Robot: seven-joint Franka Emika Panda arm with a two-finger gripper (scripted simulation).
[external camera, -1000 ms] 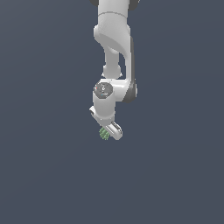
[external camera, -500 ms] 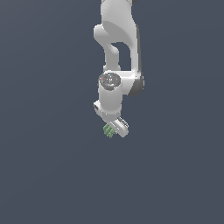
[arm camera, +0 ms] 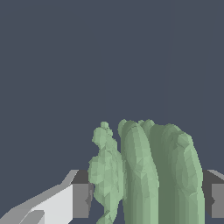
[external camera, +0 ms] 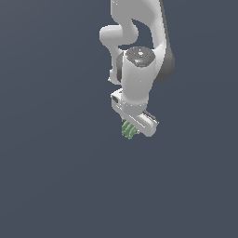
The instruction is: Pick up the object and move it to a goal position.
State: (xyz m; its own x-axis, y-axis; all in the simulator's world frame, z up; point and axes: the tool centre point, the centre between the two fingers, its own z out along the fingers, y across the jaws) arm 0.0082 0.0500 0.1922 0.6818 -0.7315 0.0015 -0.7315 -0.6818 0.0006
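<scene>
Wrist view shows me the bunch sitting between the two dark pads, lobes running lengthwise, a pad on either side, so I read the pincer as clamped on it. From the exterior view the arm hangs over the plain grey tabletop with the pincer pointing down and the bunch poking out below it. I judge it is being carried; no goal marker is visible to me.

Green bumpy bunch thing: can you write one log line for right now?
tool: shut on matte green lobed bunch | bunch: between fingers
</scene>
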